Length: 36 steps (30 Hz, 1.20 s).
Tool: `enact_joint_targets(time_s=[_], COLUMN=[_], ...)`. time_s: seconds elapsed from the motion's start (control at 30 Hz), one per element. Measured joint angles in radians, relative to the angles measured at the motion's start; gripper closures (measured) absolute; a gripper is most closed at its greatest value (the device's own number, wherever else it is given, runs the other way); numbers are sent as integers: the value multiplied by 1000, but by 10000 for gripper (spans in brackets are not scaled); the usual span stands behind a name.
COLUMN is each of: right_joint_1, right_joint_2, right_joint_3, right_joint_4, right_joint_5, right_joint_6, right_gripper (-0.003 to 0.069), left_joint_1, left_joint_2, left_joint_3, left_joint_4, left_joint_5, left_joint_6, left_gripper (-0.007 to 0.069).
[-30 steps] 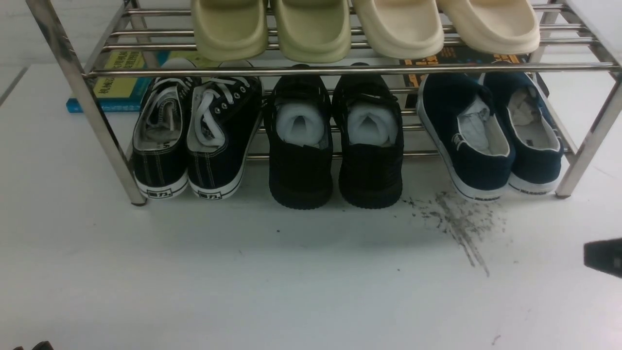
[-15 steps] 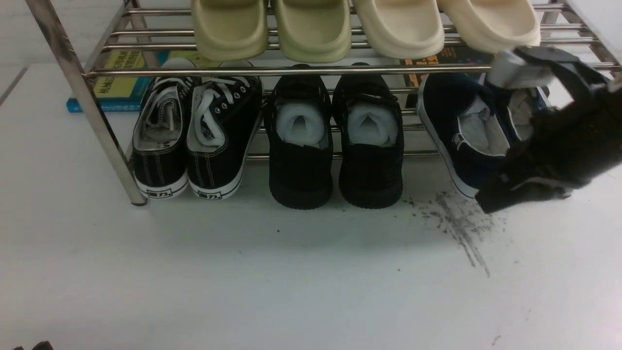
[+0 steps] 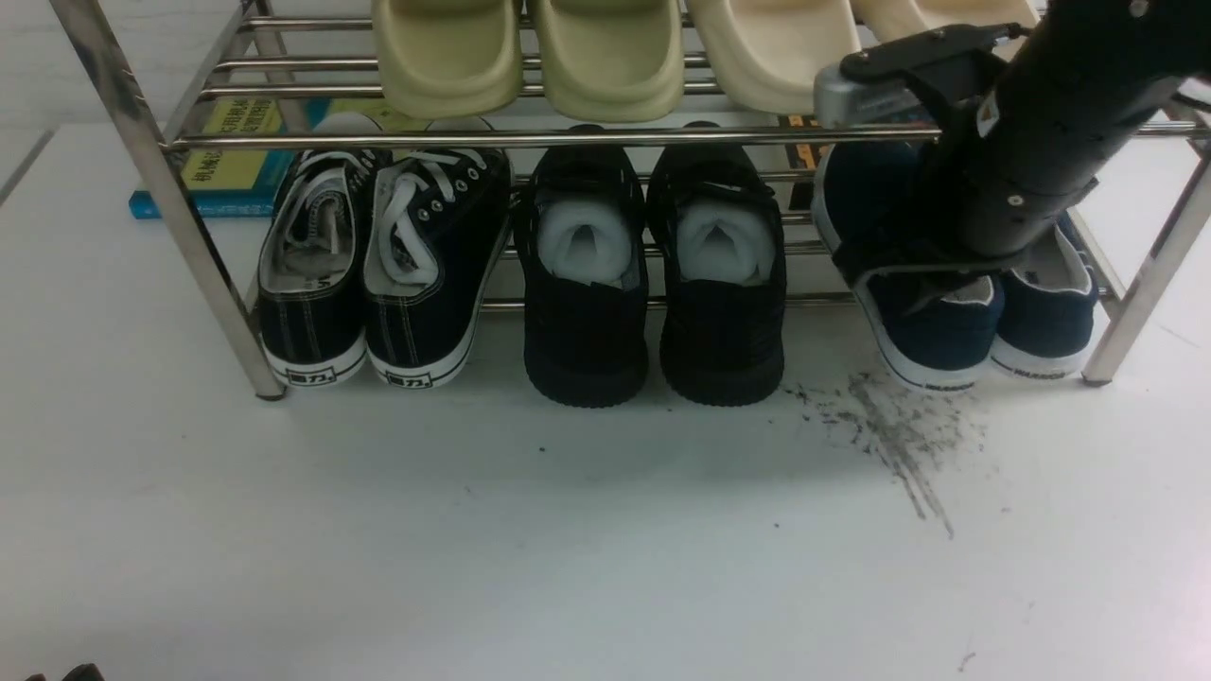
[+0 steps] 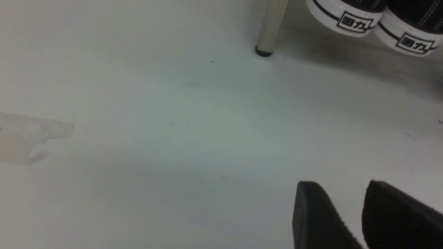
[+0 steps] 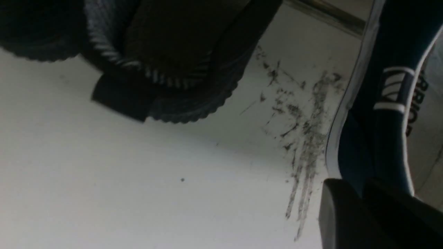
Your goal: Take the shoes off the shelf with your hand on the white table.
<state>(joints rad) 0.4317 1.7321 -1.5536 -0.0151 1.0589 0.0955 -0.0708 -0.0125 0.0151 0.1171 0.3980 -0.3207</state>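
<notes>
**White table marked, shoes not yet off shelf**

Front view: the table (image 3: 568, 530) is seen scuffed (image 3: 889, 435) before the shelf (image 3: 530, 139). The shoes (image 3: 946, 350) are still lodged on the lower tier at the robot's right, with nothing taken off. Pulling them out and setting them down is judged left to do. The right arm (image 3: 1041, 123) is lowered over them.

Left wrist view: the left gripper (image 4: 341, 186) is held slightly parted and empty above the table.

Right wrist view: the right gripper (image 5: 360, 188) is seen at one shoe's heel. Whether it is gripped cannot be told.
</notes>
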Motion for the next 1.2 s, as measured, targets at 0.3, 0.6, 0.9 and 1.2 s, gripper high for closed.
enact_joint_targets(time_s=[0.3, 0.6, 0.9, 1.2], right_joint_1=[0, 0, 0, 0], right_joint_2=[57, 57, 64, 114], right_joint_3=[-4, -8, -8, -8], right_joint_4=[-45, -96, -119, -134], right_joint_5=[-81, -85, -101, -121], right_joint_6=[38, 41, 41, 41], right_gripper=[342, 279, 210, 186], left_joint_1=[0, 0, 0, 0], left_joint_2=[0, 0, 0, 0], left_joint_3=[0, 0, 0, 0], left_joint_4=[0, 0, 0, 0], left_joint_5=[0, 0, 0, 0], left_joint_6=[0, 0, 0, 0], left_gripper=[382, 382, 382, 382])
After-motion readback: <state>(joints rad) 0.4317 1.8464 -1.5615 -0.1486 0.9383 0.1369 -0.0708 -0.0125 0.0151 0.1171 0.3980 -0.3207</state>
